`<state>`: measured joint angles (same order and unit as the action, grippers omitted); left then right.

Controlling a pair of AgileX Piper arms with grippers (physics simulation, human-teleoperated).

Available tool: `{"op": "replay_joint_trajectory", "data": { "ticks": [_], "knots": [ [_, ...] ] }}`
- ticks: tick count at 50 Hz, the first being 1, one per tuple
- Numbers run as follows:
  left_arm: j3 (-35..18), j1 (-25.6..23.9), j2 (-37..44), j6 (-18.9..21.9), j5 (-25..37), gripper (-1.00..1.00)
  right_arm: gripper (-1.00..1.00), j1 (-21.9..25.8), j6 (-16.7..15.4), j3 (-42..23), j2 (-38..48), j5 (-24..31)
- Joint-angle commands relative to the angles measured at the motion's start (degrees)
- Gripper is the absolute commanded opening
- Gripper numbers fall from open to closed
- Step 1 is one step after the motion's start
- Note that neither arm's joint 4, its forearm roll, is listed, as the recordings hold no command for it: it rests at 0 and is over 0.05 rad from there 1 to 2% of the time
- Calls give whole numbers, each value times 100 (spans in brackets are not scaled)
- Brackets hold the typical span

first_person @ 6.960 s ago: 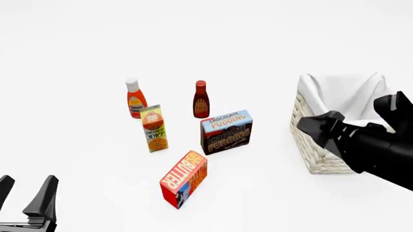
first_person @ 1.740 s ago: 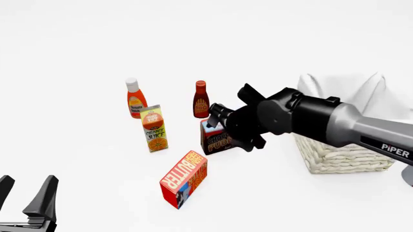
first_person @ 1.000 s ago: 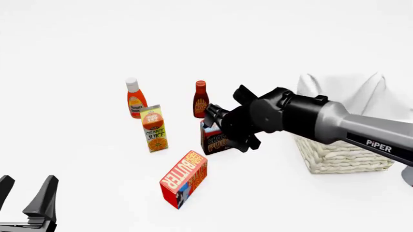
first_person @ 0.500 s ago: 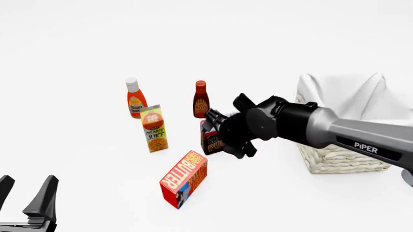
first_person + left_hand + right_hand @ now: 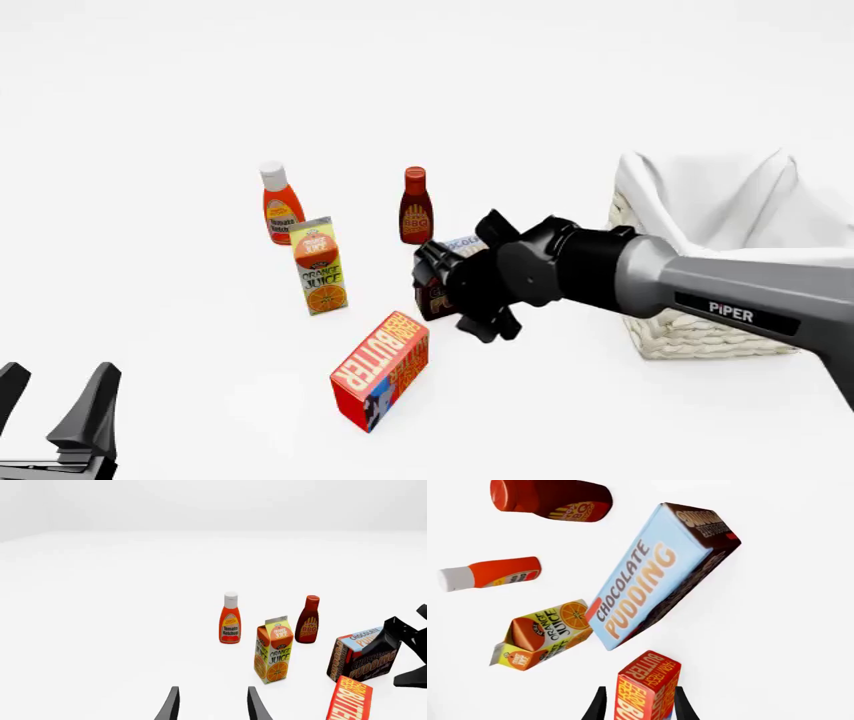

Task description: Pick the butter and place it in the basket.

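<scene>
The butter [image 5: 380, 370], a long red box with pale lettering, lies on the table in front of the other groceries. It also shows in the left wrist view [image 5: 350, 700]. My right gripper [image 5: 454, 295] hovers open just behind and above the butter, in front of the chocolate pudding box. In the right wrist view the butter [image 5: 647, 687] sits between the open right gripper [image 5: 640, 707] fingers, untouched. The basket [image 5: 681, 330], cream wicker with a white cloth lining, stands at the right. My left gripper [image 5: 51, 400] rests open at the bottom left, far from everything, as its own view shows [image 5: 213, 709].
The chocolate pudding box [image 5: 461, 243] stands mostly hidden behind my right wrist. An orange juice carton [image 5: 320, 267], a ketchup bottle [image 5: 279, 205] and a dark BBQ sauce bottle [image 5: 415, 207] stand behind the butter, to the left.
My right arm has swung from in front of the basket leftward and down, past the pudding box, toward the butter. The butter and the left arm have not moved.
</scene>
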<state>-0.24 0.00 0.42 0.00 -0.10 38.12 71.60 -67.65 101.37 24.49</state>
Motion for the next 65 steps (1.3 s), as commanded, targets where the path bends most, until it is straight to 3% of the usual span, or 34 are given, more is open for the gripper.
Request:
{"op": "replay_joint_trajectory", "data": {
  "ticks": [1,65],
  "knots": [
    [0,0,0,0,0,100,100,42,60,3,74,-68],
    [0,0,0,0,0,100,100,280,274,-338,560,-45]
  ]
}}
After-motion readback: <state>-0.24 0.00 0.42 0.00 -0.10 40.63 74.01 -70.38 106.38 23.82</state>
